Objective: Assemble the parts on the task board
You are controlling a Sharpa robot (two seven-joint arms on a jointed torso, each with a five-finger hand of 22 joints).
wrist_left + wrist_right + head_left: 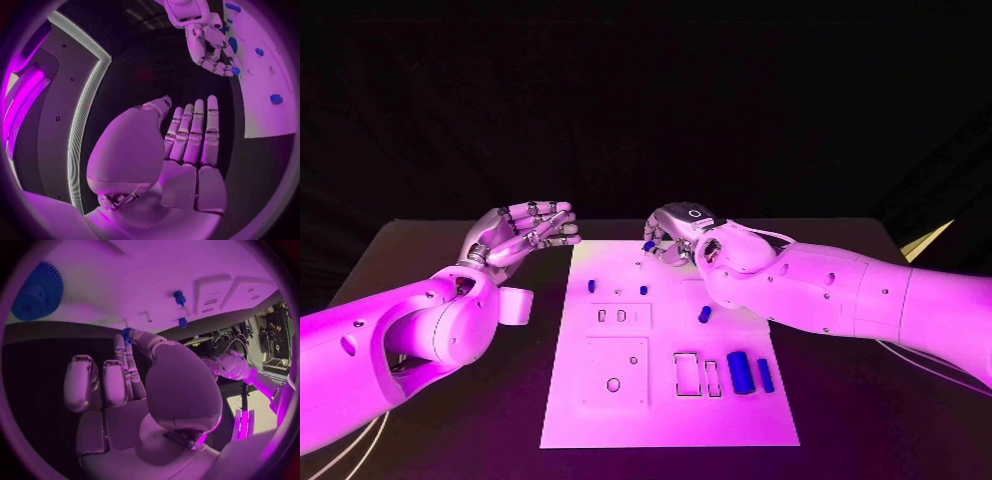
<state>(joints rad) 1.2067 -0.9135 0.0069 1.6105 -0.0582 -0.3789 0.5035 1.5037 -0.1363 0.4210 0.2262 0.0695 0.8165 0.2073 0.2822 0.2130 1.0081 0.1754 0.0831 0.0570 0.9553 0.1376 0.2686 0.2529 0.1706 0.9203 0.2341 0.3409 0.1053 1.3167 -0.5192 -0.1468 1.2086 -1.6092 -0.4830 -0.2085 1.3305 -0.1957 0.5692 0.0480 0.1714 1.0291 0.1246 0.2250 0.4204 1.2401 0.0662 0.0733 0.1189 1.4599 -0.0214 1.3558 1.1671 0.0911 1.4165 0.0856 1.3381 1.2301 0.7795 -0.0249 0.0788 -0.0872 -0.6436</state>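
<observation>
The white task board [668, 415] lies in the middle of the black table. My right hand [678, 232] hovers over its far edge and pinches a small blue part [648, 244] between thumb and fingertip; the left wrist view shows that hand [209, 42] with the blue part [235, 71] at its fingertips, and it shows in the right wrist view as well [127, 333]. My left hand [524, 232] hangs above the table just left of the board's far corner, fingers apart and holding nothing. Two blue cylinders [740, 372] lie near the board's right side.
Small blue pegs [591, 286] and another blue piece [705, 314] are on the board, beside rectangular recesses [687, 372]. In the right wrist view a blue gear [39, 291] and a blue peg [180, 298] are on the board [125, 280]. Black table surrounds the board.
</observation>
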